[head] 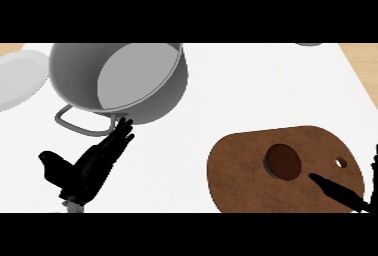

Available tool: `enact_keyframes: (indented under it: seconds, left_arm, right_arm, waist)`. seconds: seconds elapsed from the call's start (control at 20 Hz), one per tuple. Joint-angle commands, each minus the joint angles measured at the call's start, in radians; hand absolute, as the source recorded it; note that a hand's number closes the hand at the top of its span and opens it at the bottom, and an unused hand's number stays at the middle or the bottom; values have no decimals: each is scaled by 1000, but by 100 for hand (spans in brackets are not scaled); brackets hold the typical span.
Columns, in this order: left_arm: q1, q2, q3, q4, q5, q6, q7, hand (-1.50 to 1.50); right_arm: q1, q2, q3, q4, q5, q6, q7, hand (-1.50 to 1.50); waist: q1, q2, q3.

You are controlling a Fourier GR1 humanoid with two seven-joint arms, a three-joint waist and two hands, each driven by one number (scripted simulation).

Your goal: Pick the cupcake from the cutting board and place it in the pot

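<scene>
The cupcake (283,161) sits on the cutting board (244,170), so nothing's picked up yet; from above it's just a dark round blob. The right hand (341,192) has a straight finger beside it, holding nothing, mostly cut off by the edge. Left hand (88,167) rests open below the pot (159,95); the pot's inside looks bare.

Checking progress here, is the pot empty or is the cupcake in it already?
Empty as far as shows: the pot interior shows only bare grey wall and floor. The cupcake sits on the cutting board.
</scene>
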Motion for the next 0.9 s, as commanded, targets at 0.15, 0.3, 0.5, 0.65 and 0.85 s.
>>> enact_keyframes:
  seconds: [0.15,0.3,0.5,0.65,0.85]
  left_arm:
    - [-14,-24,7,60,-12,-1,-2,0]
    - [-14,-21,16,64,-8,-15,-15,0]
    - [15,-42,-17,0,-23,8,17,0]
    - [-4,-20,20,26,-3,-27,26,0]
    - [-11,-30,29,64,-19,-47,-7,0]
  right_arm:
    - [162,-174,36,-467,106,74,430,-150]
    - [203,-254,-21,-647,42,164,595,-150]
    - [187,-301,-95,-805,-60,237,823,-150]
    - [146,-307,-119,-858,-55,237,995,-150]
    - [61,-289,-113,-843,-89,250,1070,-150]
  waist:
    - [-10,2,-2]
    - [-14,2,-3]
    - [0,2,-1]
    - [10,5,-1]
    - [15,7,0]
